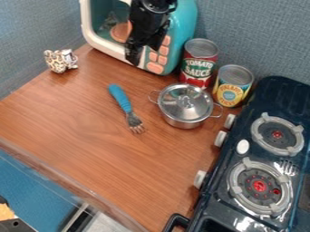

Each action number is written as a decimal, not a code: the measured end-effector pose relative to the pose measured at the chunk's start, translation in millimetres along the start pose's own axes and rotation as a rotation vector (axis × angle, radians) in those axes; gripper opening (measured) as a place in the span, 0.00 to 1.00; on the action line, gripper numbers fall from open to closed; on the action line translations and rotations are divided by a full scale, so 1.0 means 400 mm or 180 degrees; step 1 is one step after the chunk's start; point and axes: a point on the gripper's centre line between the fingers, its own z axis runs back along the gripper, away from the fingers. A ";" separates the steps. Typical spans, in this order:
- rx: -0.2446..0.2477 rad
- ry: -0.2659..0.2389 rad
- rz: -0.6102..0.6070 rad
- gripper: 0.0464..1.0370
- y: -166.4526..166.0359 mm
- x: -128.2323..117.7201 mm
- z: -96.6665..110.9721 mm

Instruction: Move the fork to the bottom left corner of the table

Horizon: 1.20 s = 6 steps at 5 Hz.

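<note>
Includes lidded pot (185, 103), contents hidden, right of fork (122, 99); upright cans (198, 63), far right of fork; far teal toy microwave (183, 28), holding orange disc (119, 32). Released, not clenched: gripper (142, 54).

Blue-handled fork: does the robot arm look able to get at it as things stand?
Probably yes. The pincer hangs empty in front of the toy microwave, and nothing covers the fork. The lidded pot stands beside it, not touching, so an approach from above looks free.

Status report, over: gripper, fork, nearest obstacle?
Gripper in front of toy microwave. Fork lying on table, not at bottom left corner. Nearest obstacle: lidded pot, right of fork.
</note>
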 end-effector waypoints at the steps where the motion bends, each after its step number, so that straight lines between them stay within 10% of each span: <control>1: 0.0137 -0.0217 -0.0027 0.96 0.058 0.069 -0.045; 3: 0.0262 -0.0264 -0.0291 0.96 0.122 0.049 -0.107; 6: 0.0362 0.0227 -0.0625 0.92 0.094 -0.043 -0.207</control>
